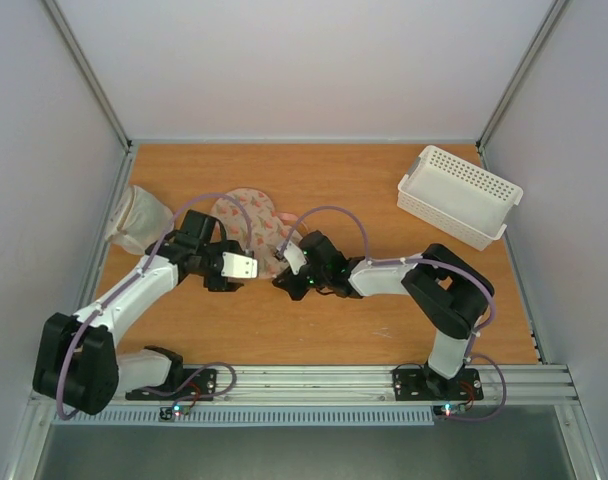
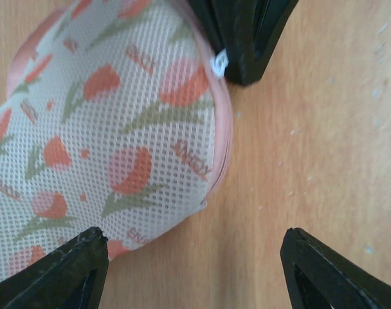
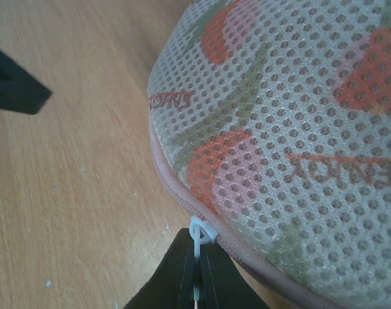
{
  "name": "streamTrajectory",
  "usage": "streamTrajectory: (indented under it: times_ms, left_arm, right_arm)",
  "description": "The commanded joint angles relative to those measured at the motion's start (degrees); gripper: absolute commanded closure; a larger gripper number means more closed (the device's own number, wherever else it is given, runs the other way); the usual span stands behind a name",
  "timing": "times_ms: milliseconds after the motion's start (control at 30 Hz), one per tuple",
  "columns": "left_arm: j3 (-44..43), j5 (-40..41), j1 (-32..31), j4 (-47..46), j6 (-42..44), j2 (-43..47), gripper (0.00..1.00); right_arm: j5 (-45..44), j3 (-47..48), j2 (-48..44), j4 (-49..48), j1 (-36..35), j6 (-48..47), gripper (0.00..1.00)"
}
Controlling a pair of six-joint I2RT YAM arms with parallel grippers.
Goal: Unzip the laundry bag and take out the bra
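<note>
The laundry bag lies on the wooden table, a cream mesh pouch with red tulip prints and a pink zipper edge. My right gripper is shut on the small white zipper pull at the bag's near rim; its black fingers pinch the tab. My left gripper stands open just beside the same end of the bag, one fingertip above the bag's edge, the other over bare wood. The bra is hidden.
An off-white mesh sack lies at the table's left edge. A white perforated basket sits at the back right. Grey walls close in the table on three sides.
</note>
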State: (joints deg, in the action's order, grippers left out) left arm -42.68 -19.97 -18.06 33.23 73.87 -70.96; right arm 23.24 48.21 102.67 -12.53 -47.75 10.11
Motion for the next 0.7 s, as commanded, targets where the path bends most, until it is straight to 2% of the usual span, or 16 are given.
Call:
streamTrajectory:
  times_ms: [0,100,200,267,467,667]
  left_arm:
    - [-3.2,-9.1,-0.6,6.3,-2.4,1.1,0.27]
    - [-1.7,-7.7,-2.9,0.3,-5.2,0.2,0.28]
    - [1.3,-4.0,-5.3,-9.9,-10.3,-0.7,0.40]
    - [2.9,-3.4,-6.2,-13.2,-9.8,-1.0,0.44]
    - [4.2,-3.2,-6.8,-13.4,-8.1,-1.6,0.54]
    - [5.8,-2.5,-6.8,-15.2,-6.8,-1.5,0.71]
  right_arm:
    - [0.8,1.3,0.5,-3.1,-0.5,0.8,0.99]
    - [1.1,1.5,0.5,-3.0,-0.7,0.6,0.99]
    - [1.1,1.9,0.4,-2.6,-1.2,0.1,0.99]
    - [1.2,2.1,0.1,-2.5,-1.4,0.1,0.99]
    - [1.8,2.2,-0.8,-2.5,-1.5,0.2,0.99]
    - [1.9,2.2,-1.2,-2.5,-1.5,0.1,0.99]
